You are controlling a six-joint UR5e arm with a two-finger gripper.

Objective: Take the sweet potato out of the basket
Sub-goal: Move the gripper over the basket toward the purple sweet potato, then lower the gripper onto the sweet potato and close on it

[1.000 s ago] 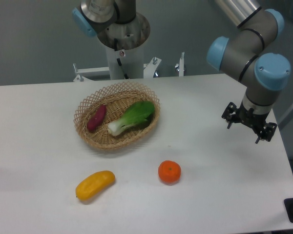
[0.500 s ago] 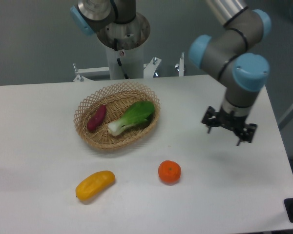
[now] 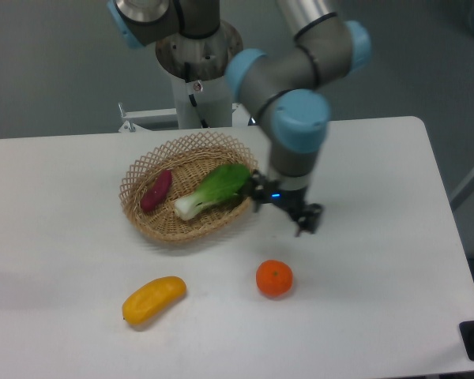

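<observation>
The sweet potato [image 3: 156, 191], a smooth reddish-purple tuber with tapered ends, lies at nine o'clock inside the wicker basket [image 3: 142, 225], while the tool [image 3: 285, 207] hangs empty, fingers parted.

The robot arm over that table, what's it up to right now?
A UR5e arm is carrying its gripper toward the wicker basket; it is now at the basket's right rim, holding nothing, and it is open. Inside the basket, the reddish-purple sweet potato lies on the left, untouched, beside a green leafy vegetable. On the table in front sit an orange and a yellow-orange oblong fruit. The pickup hasn't happened yet.
</observation>
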